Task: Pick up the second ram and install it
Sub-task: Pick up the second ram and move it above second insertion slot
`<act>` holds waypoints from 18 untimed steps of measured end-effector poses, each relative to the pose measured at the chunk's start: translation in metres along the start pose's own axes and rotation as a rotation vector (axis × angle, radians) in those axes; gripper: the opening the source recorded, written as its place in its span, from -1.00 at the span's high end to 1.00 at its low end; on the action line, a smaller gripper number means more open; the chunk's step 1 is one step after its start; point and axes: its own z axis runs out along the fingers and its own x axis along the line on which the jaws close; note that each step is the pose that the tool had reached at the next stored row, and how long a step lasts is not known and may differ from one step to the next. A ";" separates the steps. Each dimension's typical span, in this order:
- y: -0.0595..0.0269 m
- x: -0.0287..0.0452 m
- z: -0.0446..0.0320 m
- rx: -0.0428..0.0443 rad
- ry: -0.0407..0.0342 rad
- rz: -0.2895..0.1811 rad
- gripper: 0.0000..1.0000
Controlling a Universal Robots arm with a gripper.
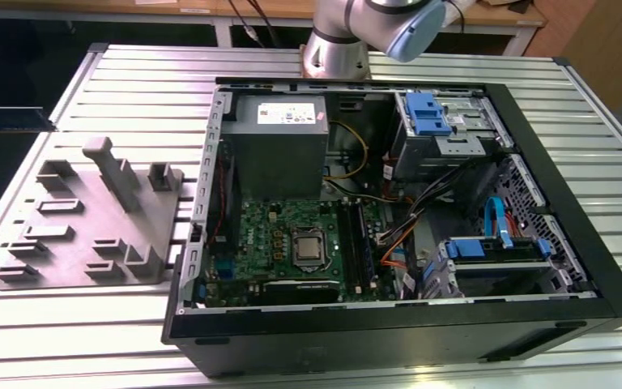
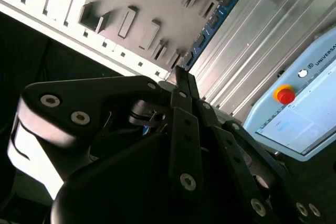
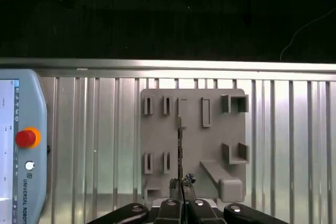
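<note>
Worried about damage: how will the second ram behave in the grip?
The thin, flat second ram, held edge-on by the gripper, is likely stiff and light. Seemingly pinched near its middle, it may pivot. Its bare board looks fragile.

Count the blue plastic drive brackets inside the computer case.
2: one blue bracket on the far drive bay, another on the near drive bay. More may be hidden.

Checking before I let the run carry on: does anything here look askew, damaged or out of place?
Nothing stands out. The second ram sits straight in the tool, in line with it, with the grey fixture beyond it. The open computer case lies flat on the slatted table, its cables inside.
</note>
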 end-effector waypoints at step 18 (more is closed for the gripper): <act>-0.0291 -0.0001 -0.0007 0.0002 -0.0002 0.000 0.77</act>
